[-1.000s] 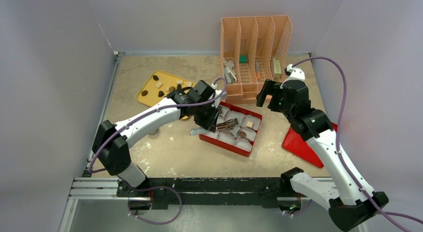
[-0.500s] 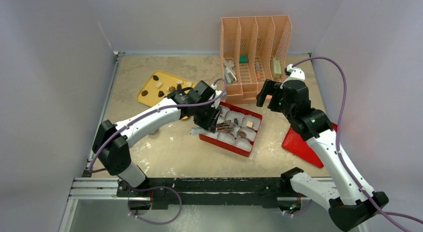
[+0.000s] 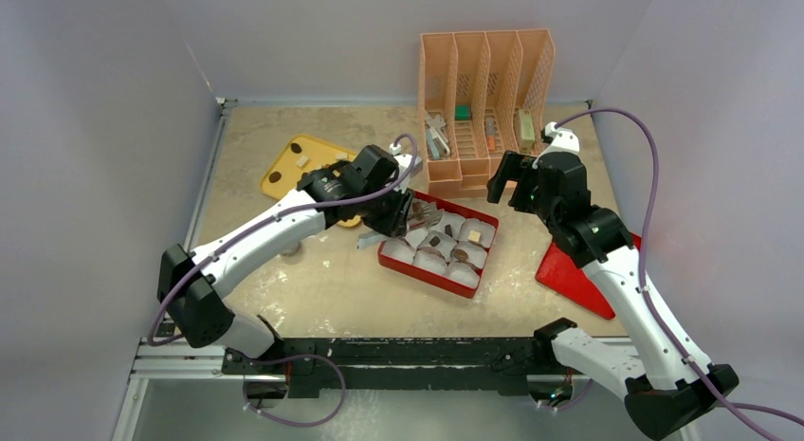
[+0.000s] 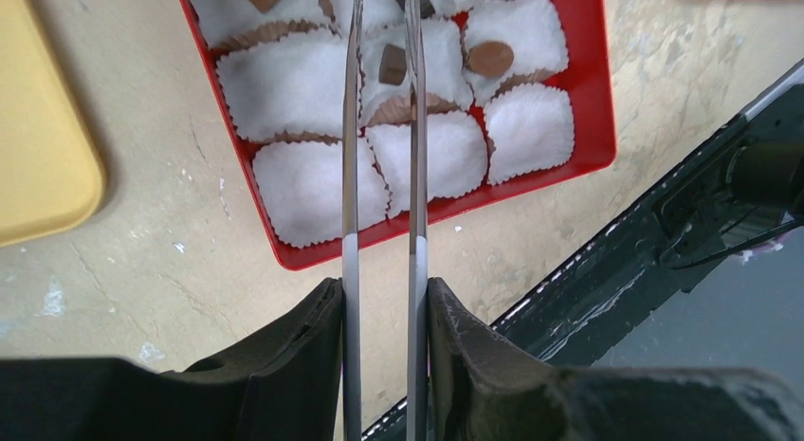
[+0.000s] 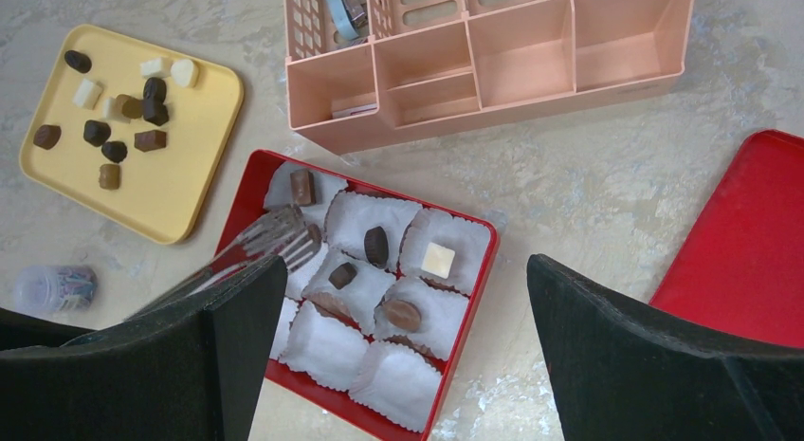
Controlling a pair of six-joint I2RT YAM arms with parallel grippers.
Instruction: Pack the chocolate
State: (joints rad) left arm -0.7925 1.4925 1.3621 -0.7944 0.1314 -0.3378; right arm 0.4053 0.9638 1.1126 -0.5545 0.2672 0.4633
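Left tool [image 4: 381, 341] has lifted back from the middle of the shallow red box [image 4: 590, 100], likely after dropping a piece. It squeezes thin silver metal tongs [image 4: 350, 175]; their tips are apart and seem to hold nothing. Small brown and cream chocolate bits [image 5: 376, 244] sit in white crinkly paper cups [image 4: 284, 85]; more wait on the flat yellow tray [image 5: 185, 190]. Right tool [image 3: 505, 183] hangs spread wide, staying clear.

Tray [image 5: 180, 180] holding chocolate [image 5: 95, 132] lies left of box [image 5: 465, 318].
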